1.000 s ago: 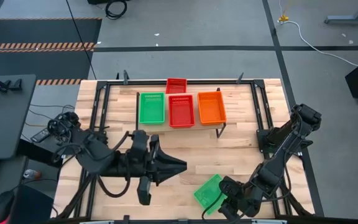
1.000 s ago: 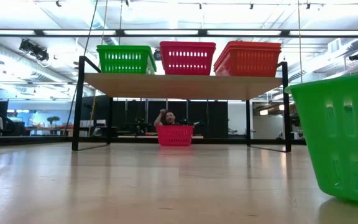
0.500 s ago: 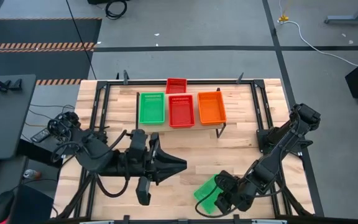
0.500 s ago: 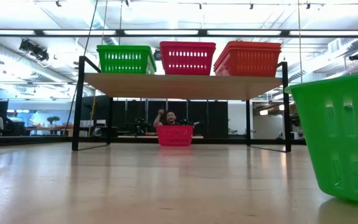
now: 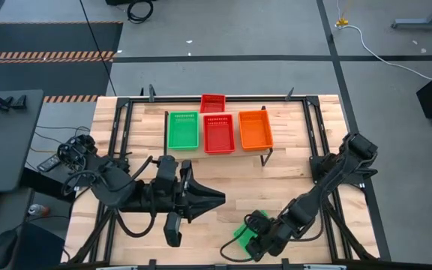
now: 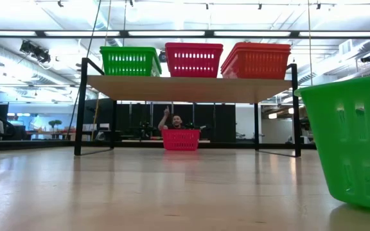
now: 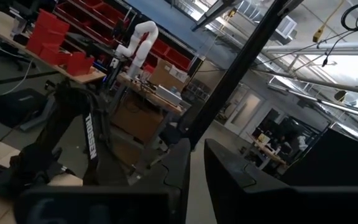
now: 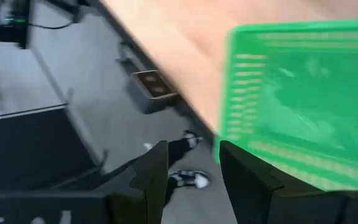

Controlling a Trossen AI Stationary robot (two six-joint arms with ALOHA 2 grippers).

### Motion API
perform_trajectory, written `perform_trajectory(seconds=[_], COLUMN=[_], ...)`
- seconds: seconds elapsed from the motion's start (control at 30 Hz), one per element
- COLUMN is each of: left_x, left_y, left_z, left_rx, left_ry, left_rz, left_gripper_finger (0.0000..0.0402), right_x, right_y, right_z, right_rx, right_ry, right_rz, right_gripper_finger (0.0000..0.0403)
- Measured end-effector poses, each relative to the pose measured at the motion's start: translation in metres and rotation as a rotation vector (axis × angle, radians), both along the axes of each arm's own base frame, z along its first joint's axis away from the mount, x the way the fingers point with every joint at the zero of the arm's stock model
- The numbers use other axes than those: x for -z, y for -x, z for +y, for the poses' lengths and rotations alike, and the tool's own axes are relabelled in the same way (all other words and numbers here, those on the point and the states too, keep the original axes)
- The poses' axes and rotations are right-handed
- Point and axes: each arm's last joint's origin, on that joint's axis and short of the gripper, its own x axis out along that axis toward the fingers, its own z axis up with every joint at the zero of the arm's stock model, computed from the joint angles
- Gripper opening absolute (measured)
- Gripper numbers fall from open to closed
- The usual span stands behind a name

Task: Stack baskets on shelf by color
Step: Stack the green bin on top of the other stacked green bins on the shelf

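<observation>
At the near edge of the table, left to right:

Left gripper (image 5: 214,198): parked in the left half of the table, near the front edge, pointing right. Fingers spread only slightly, a narrow gap between them in its wrist view; holding nothing, touching nothing.

Shelf (image 5: 268,147): toward the back edge, centred. On it, left to right: green basket (image 5: 183,130), red basket (image 5: 218,133), orange baskets (image 5: 255,129), which look stacked in the low view. A second red basket (image 5: 212,102) sits behind the shelf at the back edge, off the shelf.

Loose green basket (image 5: 244,230): at the front edge, right of centre, mostly hidden under the right arm from above. Long axis skewed to the table edges. In the right wrist view the basket (image 8: 297,99) lies just ahead of the fingers and off to one side, its near rim close to one fingertip; contact cannot be confirmed.

Right gripper (image 5: 252,241): over that basket at the front edge, clearly the nearer arm. Fingers spread apart, empty.

Judgement: the grasp depends on lining the open fingers across one wall of the skewed basket; its matching stack is the shelf's left end.
</observation>
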Motion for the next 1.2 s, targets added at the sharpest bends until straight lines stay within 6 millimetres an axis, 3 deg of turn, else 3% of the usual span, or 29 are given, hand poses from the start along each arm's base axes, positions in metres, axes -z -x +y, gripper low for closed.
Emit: perform_trajectory(seconds=[0.1,0.33,0.93,1.2], left_x=[0.000,0.000,0.000,0.000], left_y=[0.000,0.001,0.001,0.001], left_z=[0.000,-0.001,-0.001,-0.001], left_rx=[0.002,0.006,0.006,0.006], left_ry=[0.014,0.021,0.019,0.018], left_rz=[0.000,0.000,0.001,0.002], left_gripper_finger=[0.0052,0.0052,0.0052,0.0052], right_x=[0.012,0.044,0.046,0.048], right_y=[-0.012,-0.024,-0.022,-0.031], right_z=[0.008,0.011,0.008,-0.006], right_rx=[-0.014,-0.044,-0.070,-0.088], right_ry=[-0.029,-0.044,0.006,0.066], right_rz=[-0.052,0.042,0.061,0.058], right_gripper_finger=[0.0151,0.0151,0.0151,0.0163])
